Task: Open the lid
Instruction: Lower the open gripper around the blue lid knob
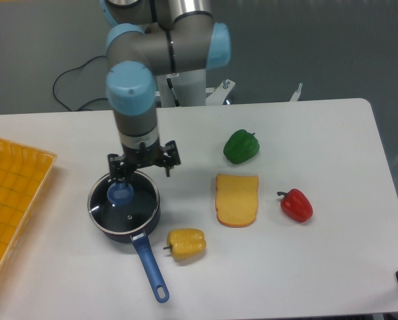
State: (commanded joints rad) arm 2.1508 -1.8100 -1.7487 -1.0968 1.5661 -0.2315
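Note:
The lid [128,212], a glass disc with a silver rim and a blue centre knob [121,193], sits flat on the dark saucepan [145,218], whose blue handle [151,267] points toward the table's front. My gripper [142,169] hangs over the pan's back right rim, just above and right of the knob. It is open with nothing between its fingers: one fingertip [113,173] is over the lid's back edge, the other [170,167] is off to the pan's right.
A green pepper [241,147], a yellow bread-shaped slice [237,199] and a red pepper [296,205] lie right of the pan. In front of it lies a yellow pepper [186,243]. An orange tray [9,200] fills the left edge.

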